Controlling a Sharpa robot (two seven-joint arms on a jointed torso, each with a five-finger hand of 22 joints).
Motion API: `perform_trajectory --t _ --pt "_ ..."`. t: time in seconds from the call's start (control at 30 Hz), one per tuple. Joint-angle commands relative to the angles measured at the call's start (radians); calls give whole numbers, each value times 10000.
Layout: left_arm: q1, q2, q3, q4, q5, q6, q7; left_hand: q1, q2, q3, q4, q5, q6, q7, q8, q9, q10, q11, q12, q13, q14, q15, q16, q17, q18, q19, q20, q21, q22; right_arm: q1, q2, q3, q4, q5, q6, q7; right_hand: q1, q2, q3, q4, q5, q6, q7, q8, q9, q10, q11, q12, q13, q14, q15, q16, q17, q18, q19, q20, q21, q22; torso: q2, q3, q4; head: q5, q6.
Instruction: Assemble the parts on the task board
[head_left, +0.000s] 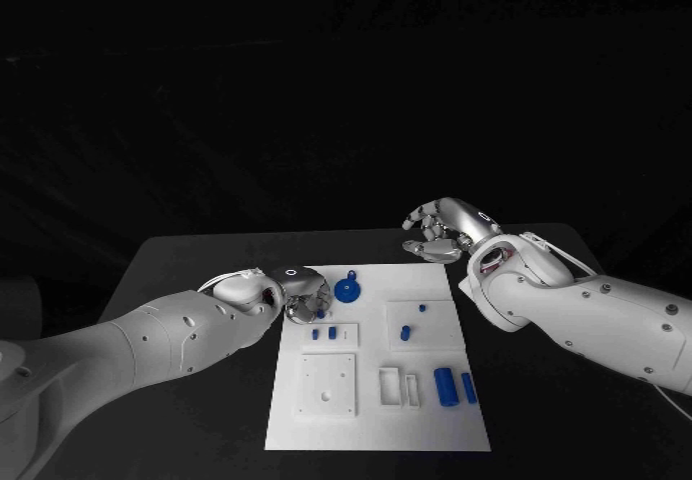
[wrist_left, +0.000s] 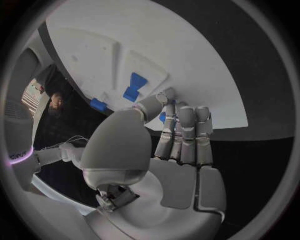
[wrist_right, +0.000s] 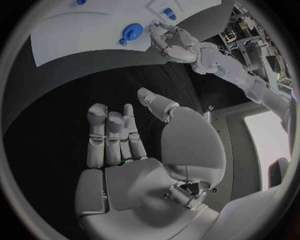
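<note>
- left hand (head_left: 300, 297) is down over the left edge of the task board (head_left: 378, 420), just left of the round blue part (head_left: 348, 290).
- in the left wrist view that left hand (wrist_left: 172, 150) has its fingers (wrist_left: 186, 132) lined up close together, thumb bent in toward them, tips right at the board's edge (wrist_left: 206, 85).
- a bit of blue (wrist_left: 162, 117) peeks out between thumb and fingers there; whether it is pinched or just lying behind them, cannot tell.
- two small blue parts (wrist_left: 134, 87) sit on a raised white block just beyond those fingertips, and another blue piece (wrist_left: 98, 104) lies at the board's rim.
- right hand (head_left: 444, 229) hangs beyond the board's far right corner, over the black table (head_left: 188, 255), fingers curled loosely, touching nothing.
- right wrist view: right hand (wrist_right: 134, 150) with palm bare, fingers (wrist_right: 111, 135) bent and side by side, thumb off to one side, nothing in it.
- same view catches the left hand (wrist_right: 172, 42) at the board beside the round blue part (wrist_right: 132, 32).
- on the board in the head view: two small blue pieces (head_left: 323, 334) near the left hand, a small blue pair (head_left: 413, 322) on the middle block, and two blue cylinders (head_left: 454, 386) lying side by side by the right edge.
</note>
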Motion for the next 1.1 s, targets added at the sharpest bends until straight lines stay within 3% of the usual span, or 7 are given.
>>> perform_trajectory --t 0.03,0.43,0.83,1.1 --pt "-193 31 -116 -27 -305 798 -217 -174 13 -50 26 20 126 -18 65 -13 213 -11 -82 -81 85 -60 66 -19 101 69 -258 58 168 5 6 5 7 -43 124 29 -53 -78 -14 68 -16 -8 49 57 -18 -22 -18 27 -11 1 -16 -28 -13 624 6 -63 -41 142 0 2 -2 -8 -21" --pt "-201 47 -159 -81 -517 834 -305 -715 40 -222 223 -2 333 34 147 -25 1042 4 -613 -567 249 -57 103 -65 138 210 -278 93 138 5 -2 5 9 -42 153 22 -68 -80 -17 99 -17 -7 48 59 -22 -21 -19 28 -13 2 -17 -28 -14 624 8 -63 -42 144 -3 6 5 -1 -39" --pt "-201 21 -161 66 -863 917 -359 -1047 -451 -309 422 19 147 99 6 -136 1051 21 -959 -818 231 -41 40 -124 155 217 -265 31 102 5 -7 5 5 -2 156 40 -112 -97 -31 168 -10 -6 47 64 -32 -20 -19 29 -18 3 -17 -28 -14 624 10 -61 -45 146 -3 7 5 1 -69" --pt "-239 15 -161 47 -1025 856 -417 -1092 -386 -245 551 33 191 98 15 -157 1117 34 -1050 -894 265 -27 40 -138 168 249 -262 18 95 6 10 4 -3 22 177 48 -124 -102 -35 191 -5 -6 47 65 -35 -21 -19 29 -20 2 -17 -29 -15 624 10 -61 -47 147 -2 7 0 1 -60"
